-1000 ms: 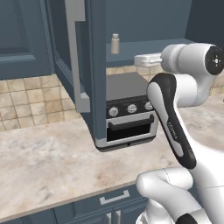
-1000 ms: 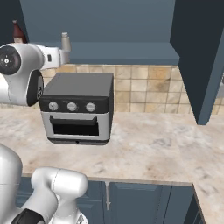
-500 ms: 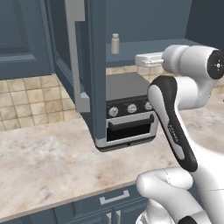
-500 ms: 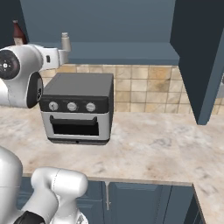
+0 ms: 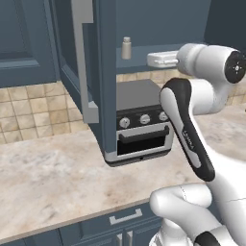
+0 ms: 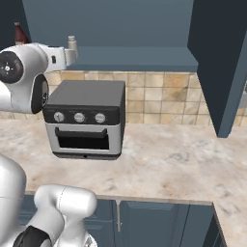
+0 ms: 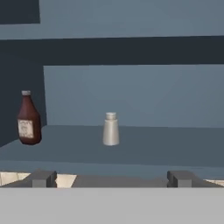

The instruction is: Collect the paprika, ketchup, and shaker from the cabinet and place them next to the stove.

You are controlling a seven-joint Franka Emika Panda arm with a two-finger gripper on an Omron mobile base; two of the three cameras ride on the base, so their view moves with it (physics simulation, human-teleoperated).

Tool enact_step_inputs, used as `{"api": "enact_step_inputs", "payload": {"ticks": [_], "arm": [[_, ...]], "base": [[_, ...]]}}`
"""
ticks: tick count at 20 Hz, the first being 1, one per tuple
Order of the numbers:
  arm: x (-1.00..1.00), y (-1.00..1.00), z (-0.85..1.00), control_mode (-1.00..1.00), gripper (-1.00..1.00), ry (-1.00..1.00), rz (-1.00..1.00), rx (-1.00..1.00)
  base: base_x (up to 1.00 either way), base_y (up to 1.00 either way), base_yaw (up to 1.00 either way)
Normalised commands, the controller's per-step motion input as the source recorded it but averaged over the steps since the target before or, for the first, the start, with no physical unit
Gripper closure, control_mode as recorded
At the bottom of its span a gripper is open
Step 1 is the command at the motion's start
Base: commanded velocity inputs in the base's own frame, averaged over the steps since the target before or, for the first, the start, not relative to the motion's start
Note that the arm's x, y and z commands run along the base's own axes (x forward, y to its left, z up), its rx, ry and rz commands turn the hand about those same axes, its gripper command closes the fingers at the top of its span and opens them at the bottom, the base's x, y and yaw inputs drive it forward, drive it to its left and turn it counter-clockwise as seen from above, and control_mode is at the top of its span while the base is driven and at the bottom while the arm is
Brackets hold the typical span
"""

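Observation:
The shaker (image 7: pixel 110 129), a small pale cylinder with a rounded top, stands on the shelf of the open slate-blue cabinet (image 7: pixel 131 146), straight ahead of my gripper (image 7: pixel 111 178). The gripper is open, with nothing between its fingertips (image 7: pixel 41 177), and stays a short way in front of the shelf edge. The ketchup (image 7: pixel 29 119), a brown-red bottle with a pale label, stands further left on the same shelf. From the base, the shaker (image 5: pixel 126 48) is left of my gripper (image 5: pixel 153 59), and the ketchup (image 6: pixel 19 34) shows behind the arm. The paprika and the stove are out of view.
A silver-and-black toaster oven (image 5: pixel 141 127) sits on the marble counter (image 5: pixel 53 178) directly below the cabinet. One open cabinet door (image 5: pixel 89 67) hangs to the left of the hand, another (image 6: pixel 217 67) far to the right. Blue base cabinets (image 6: pixel 159 222) line the counter front.
The hand has risen slightly toward shelf level. The bottle and shaker have not moved, and the jaws stay open.

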Motion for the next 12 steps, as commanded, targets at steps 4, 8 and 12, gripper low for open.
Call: {"api": "enact_step_inputs", "payload": {"ticks": [4, 8, 12], "arm": [[0.13, 0.13, 0.09, -1.0, -1.0, 0.0, 0.0, 0.0], [0.2, 0.24, 0.04, -1.0, -1.0, 0.03, 0.0, 0.0], [0.37, 0.2, 0.0, -1.0, -1.0, 0.07, 0.0, -0.01]], "base": [[0.0, 0.0, 0.0], [0.0, 0.0, 0.0], [0.0, 0.0, 0.0]]}}
